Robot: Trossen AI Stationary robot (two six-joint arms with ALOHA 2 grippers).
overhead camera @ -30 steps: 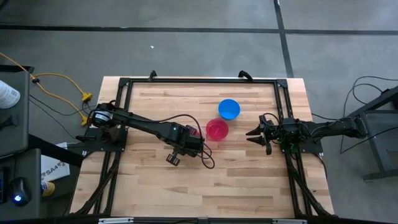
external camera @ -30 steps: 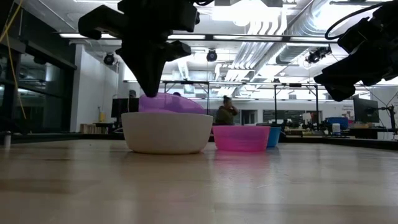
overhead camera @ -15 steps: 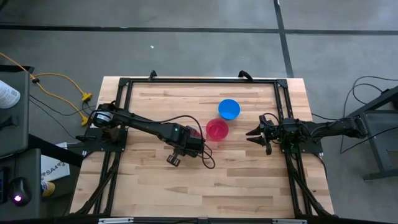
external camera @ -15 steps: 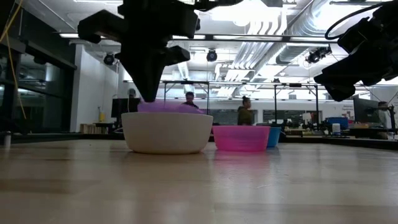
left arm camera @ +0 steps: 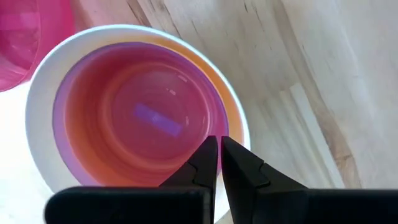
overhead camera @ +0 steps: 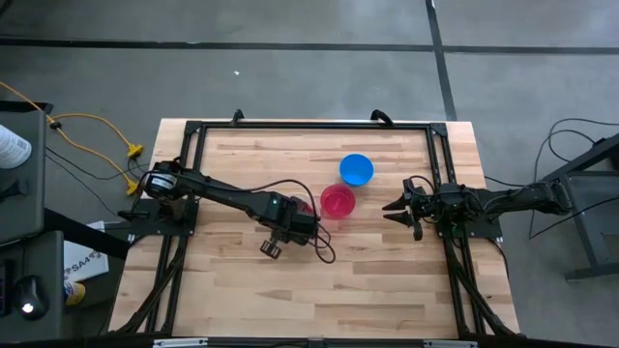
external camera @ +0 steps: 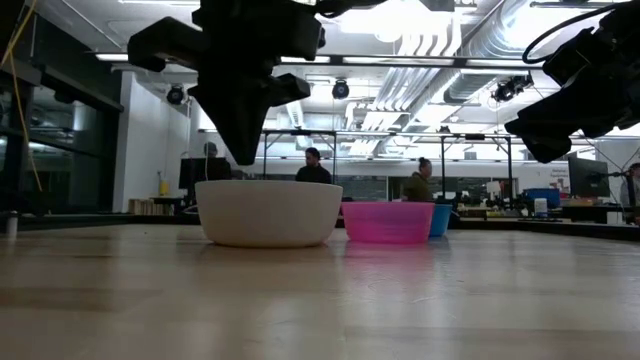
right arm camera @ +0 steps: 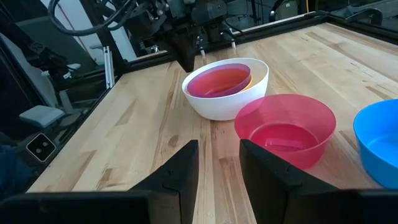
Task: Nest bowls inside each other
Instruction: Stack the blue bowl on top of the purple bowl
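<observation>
Three bowls are already sitting nested near the middle of the desk (overhead camera: 387, 280): the purple bowl (left arm camera: 140, 115) inside the yellow bowl (left arm camera: 231, 109) inside the white bowl (right arm camera: 227, 87). The left pincer (left arm camera: 219, 152) is hovering clenched and empty just over their rim. The red-pink bowl (right arm camera: 285, 127) is waiting just beside the stack, the blue bowl (right arm camera: 379, 140) beyond it. The right pincer (right arm camera: 217, 163) is resting released, near the desk's right edge. These thin plastic bowls are probably light, stiff and slick; pinching one wall at the rim looks best. Large printed letters are showing on the white box at the left.
</observation>
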